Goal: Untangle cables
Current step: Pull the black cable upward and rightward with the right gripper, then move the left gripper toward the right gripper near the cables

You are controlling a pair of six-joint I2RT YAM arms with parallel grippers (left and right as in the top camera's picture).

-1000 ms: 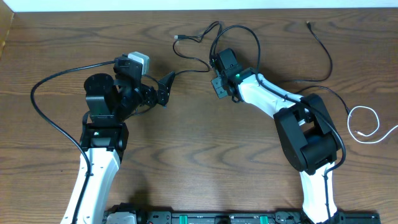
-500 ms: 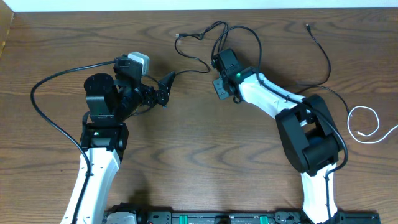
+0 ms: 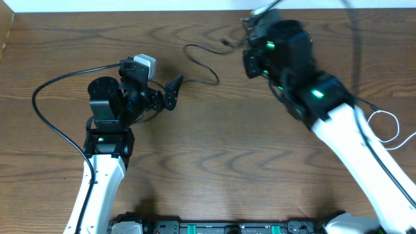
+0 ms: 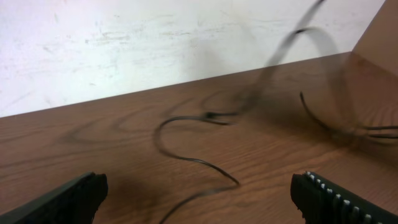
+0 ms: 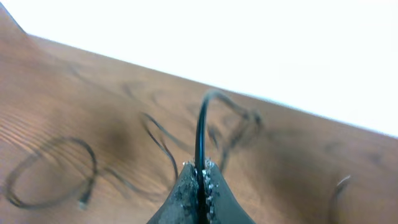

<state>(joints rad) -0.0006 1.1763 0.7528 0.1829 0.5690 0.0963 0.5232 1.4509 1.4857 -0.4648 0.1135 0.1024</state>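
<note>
My right jaws (image 5: pixel 199 177) are clenched on a black cable (image 5: pixel 200 124), raised above the surface (image 3: pixel 214 162) at upper right of the overhead view. My left jaws (image 3: pixel 174 90) stand released and empty. The white cable (image 3: pixel 383 114) lies apart at the right edge. The black loops (image 3: pixel 207 65) at top centre look unsorted, so I judge most work remains.
</note>
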